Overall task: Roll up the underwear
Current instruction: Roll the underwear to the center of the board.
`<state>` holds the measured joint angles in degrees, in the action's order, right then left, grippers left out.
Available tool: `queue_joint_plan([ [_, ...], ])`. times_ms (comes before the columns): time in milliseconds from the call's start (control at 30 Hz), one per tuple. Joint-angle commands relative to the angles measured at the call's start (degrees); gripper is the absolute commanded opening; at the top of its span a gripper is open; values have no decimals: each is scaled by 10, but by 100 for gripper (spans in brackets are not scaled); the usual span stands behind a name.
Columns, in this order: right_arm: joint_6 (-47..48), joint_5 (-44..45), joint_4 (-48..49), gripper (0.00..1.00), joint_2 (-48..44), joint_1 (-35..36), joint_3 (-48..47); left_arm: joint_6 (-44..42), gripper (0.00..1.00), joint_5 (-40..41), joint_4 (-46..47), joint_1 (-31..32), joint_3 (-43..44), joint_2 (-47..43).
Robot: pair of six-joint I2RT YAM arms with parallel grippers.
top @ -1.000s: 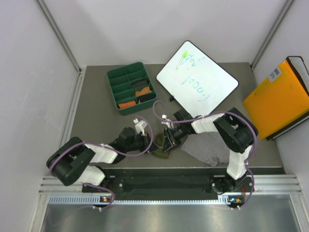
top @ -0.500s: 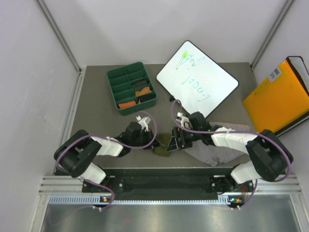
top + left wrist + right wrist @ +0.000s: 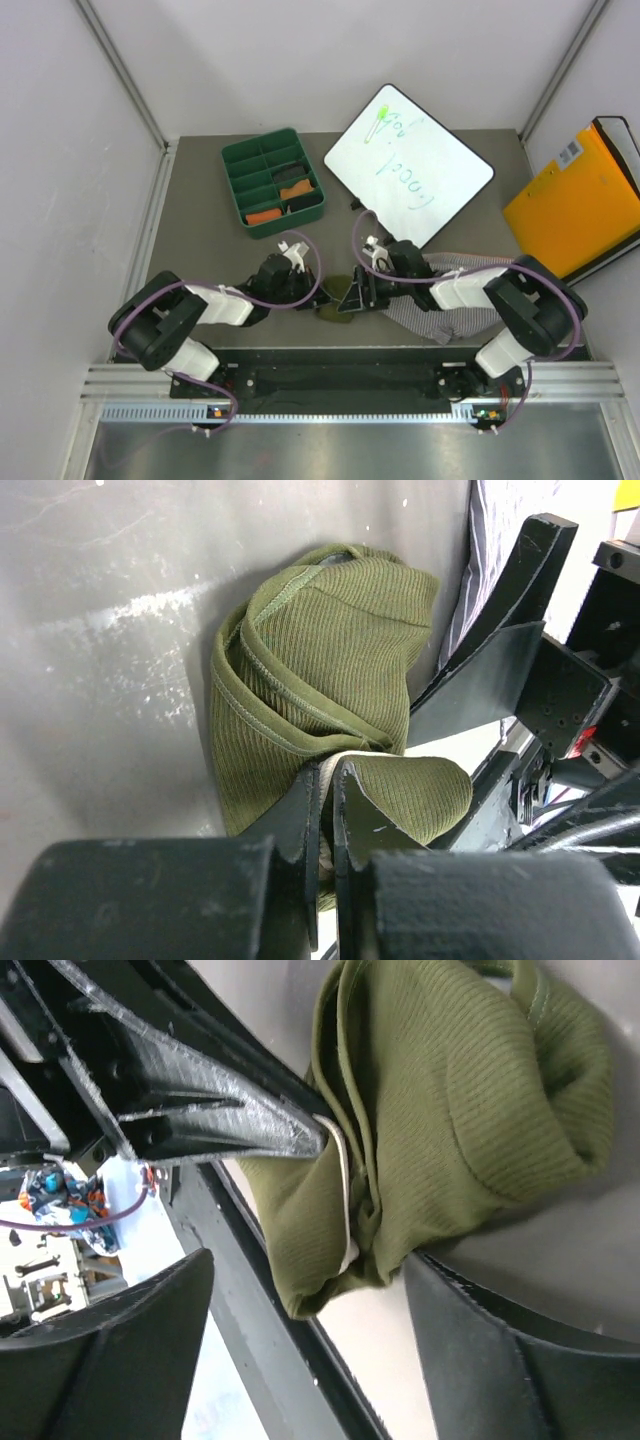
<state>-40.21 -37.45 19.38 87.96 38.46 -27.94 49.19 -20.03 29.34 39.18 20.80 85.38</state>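
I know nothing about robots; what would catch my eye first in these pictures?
The crumpled olive green underwear at the table's near middle, between the two arms, draws the eye first. The left arm's fingers are pinched shut on its edge, while the right arm's fingers stand wide open next to it. Farther back are a scribbled whiteboard and, at the right wall, a bright orange folder.

Olive green ribbed briefs (image 3: 330, 670) lie bunched, half-rolled, with striped grey briefs (image 3: 430, 320) spread flat beside.
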Motion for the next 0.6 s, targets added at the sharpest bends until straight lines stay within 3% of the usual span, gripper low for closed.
queue_joint_plan([
  [0,-3,38,17,69,44,14,1,-9,0,32,-84,5,-28,-11],
  [133,-5,58,1,41,58,24,-8,-6,0,35,-95,5,-24,-40],
  [167,-7,62,-1,26,61,24,-9,-9,1,32,-97,5,-20,-54],
  [200,-11,70,-6,19,65,24,-10,-15,14,27,-110,5,-17,-63],
  [233,-12,73,-8,14,67,24,-11,-31,21,30,-126,5,-13,-72],
  [333,-16,85,-23,6,70,23,-16,-59,47,57,-194,4,3,-135],
  [433,-17,90,-38,2,71,23,-24,-81,60,75,-238,4,9,-182],
  [567,-17,89,-50,0,77,23,-33,-87,68,79,-240,3,-3,-211],
])
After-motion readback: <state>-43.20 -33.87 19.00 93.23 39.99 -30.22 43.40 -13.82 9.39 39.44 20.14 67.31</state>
